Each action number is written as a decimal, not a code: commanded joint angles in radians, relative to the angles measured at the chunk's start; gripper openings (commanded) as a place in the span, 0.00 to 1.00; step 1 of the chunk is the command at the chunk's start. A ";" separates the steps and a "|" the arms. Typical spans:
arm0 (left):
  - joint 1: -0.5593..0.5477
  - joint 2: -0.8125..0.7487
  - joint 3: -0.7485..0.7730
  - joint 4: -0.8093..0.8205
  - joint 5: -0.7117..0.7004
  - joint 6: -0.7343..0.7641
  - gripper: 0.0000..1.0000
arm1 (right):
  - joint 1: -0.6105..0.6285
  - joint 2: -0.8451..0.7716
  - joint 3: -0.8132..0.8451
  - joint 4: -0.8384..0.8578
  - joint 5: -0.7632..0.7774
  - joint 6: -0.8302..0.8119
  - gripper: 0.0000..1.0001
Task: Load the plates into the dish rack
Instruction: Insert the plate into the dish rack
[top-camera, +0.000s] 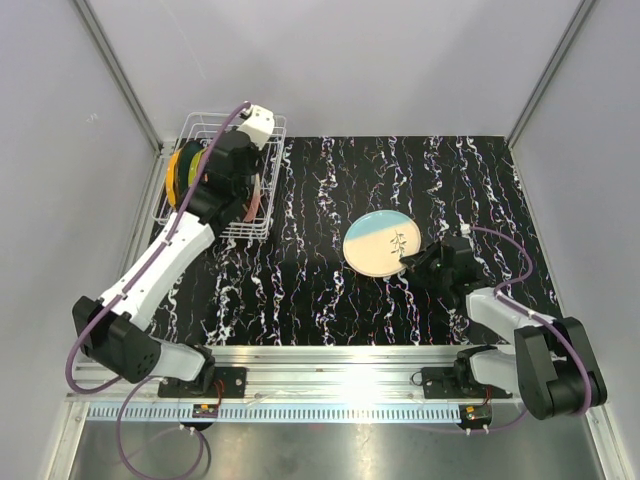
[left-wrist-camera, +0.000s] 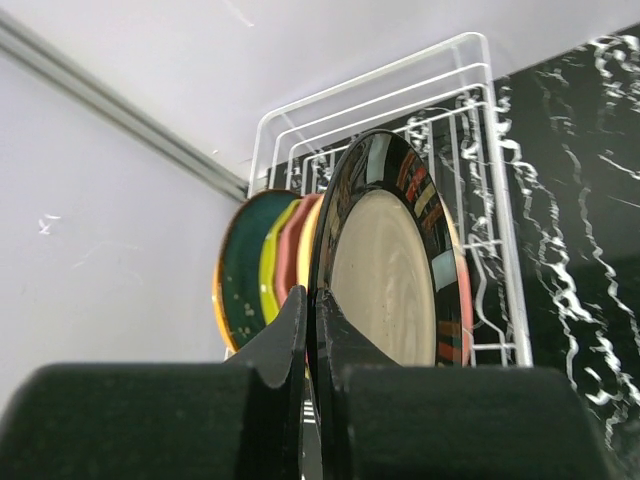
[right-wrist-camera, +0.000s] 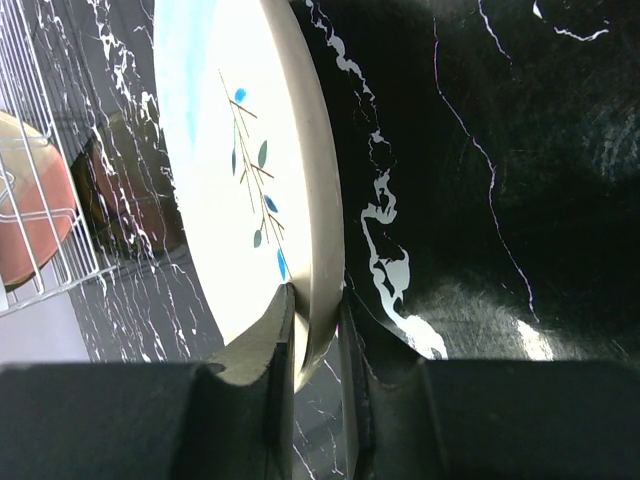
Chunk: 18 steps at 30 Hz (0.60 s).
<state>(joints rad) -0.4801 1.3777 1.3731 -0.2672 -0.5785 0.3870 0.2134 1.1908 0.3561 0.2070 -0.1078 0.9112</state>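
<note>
Standing a black-rimmed plate (left-wrist-camera: 385, 270) on edge in the dish rack (top-camera: 258, 228) at the far left corner of the table (top-camera: 320, 300), left gripper (left-wrist-camera: 312, 330) clamped on its upper rim; sitting beside green, yellow and pink plates (left-wrist-camera: 245, 280), all upright, faces turned left and right, ranked across the white basket, its longer side hard to judge; pinching tight with the right gripper (right-wrist-camera: 315, 330) the near edge of a cream-and-blue leaf plate (top-camera: 380, 243) mid-table, painted face upward, well apart from the rack.
</note>
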 joint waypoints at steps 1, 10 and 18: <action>0.027 -0.008 0.109 0.207 0.008 0.007 0.00 | 0.001 0.030 0.020 -0.008 -0.003 -0.075 0.00; 0.031 0.047 0.112 0.221 0.037 -0.020 0.00 | 0.001 0.075 0.046 -0.009 0.003 -0.106 0.00; 0.029 0.061 0.069 0.260 0.003 0.009 0.00 | 0.001 0.108 0.041 0.009 0.010 -0.110 0.00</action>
<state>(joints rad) -0.4507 1.4727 1.4109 -0.2291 -0.5381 0.3664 0.2066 1.2705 0.3813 0.2344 -0.1154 0.8776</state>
